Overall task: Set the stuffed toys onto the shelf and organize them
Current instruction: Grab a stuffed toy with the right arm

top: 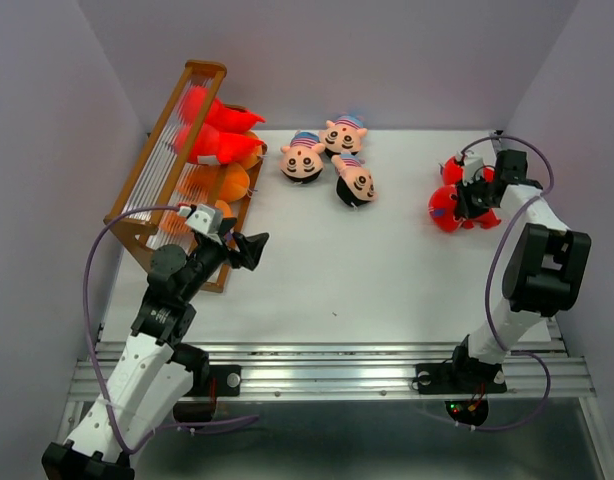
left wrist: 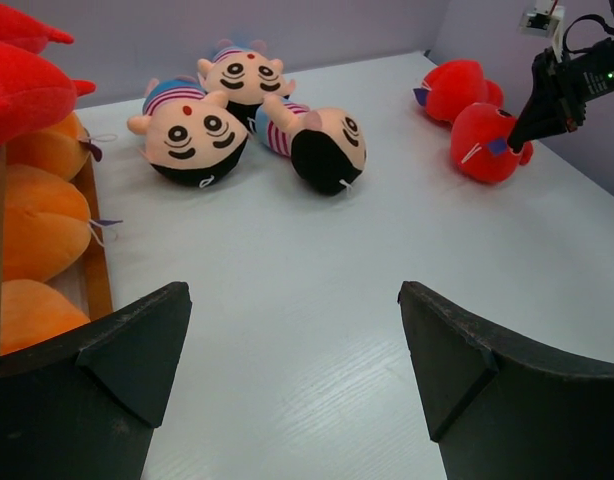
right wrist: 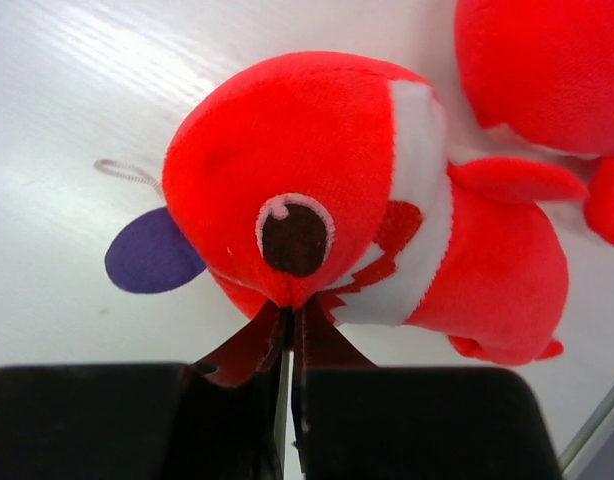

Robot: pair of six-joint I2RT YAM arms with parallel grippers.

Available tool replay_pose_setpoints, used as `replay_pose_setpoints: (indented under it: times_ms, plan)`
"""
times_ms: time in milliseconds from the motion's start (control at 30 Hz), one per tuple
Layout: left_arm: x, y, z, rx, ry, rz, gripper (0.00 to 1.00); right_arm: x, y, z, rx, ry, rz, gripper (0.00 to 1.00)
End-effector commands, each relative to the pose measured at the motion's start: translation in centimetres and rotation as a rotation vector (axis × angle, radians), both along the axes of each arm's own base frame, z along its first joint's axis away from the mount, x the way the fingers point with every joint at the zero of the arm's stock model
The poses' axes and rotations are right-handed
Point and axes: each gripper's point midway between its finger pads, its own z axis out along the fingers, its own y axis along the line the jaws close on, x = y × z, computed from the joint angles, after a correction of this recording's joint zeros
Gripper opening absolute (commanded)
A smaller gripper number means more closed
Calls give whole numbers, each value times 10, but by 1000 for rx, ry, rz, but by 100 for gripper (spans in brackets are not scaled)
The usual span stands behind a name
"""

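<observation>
My right gripper (right wrist: 287,335) has its jaws pressed almost together on a fold of plush at the lower edge of a red toy (right wrist: 317,190), just under its eye. This red toy lies on the table (top: 387,270) near the right edge. In the right wrist view its long axis runs from the round head at the left to the body at the lower right, and a purple tag (right wrist: 152,252) sticks out at the left. A second red toy (top: 454,168) lies just behind it; I cannot tell if they touch.

My left gripper (left wrist: 297,370) has the jaws wide and holds nothing. It hangs just beside the near end of the shelf (top: 205,70) and points toward the middle of the table.

The shelf stands along the left edge of the table, and its long axis goes slantwise from near-left to far-right. On it I count two far red toys (top: 222,118) with their pointed tails toward the table, and three orange toys (left wrist: 32,220) in a row nearer to me.

Three doll heads (top: 303,160) lie close together at the far middle of the table. Two lie face up; the third lies on its side, cap toward the far side and black hair toward me.

Between the doll heads and the near edge the white surface is bare, from the shelf across to the two red toys on the right.
</observation>
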Motion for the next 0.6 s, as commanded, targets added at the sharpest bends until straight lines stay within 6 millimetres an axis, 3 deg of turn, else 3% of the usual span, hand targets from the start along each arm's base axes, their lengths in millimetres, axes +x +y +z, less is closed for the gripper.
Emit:
replay_pose_setpoints:
  times_ms: [0,133,333,367,533,567]
  plan:
    - [-11,-14,24,-57,-99,-90,96,-21,27,46,120,-63,41,1]
    - [-17,-30,20,-69,-73,-146,95,-51,57,66,226,-32,118,1]
    - [-33,-74,12,-66,-15,-239,94,-95,102,87,339,-23,267,1]
    - [-29,-80,8,-59,3,-224,94,-100,108,88,348,-19,284,1]
    - [-47,-132,-6,21,36,-276,94,-128,134,87,373,12,376,1]
    - [-44,-136,0,39,17,-246,94,-133,140,87,370,12,402,1]
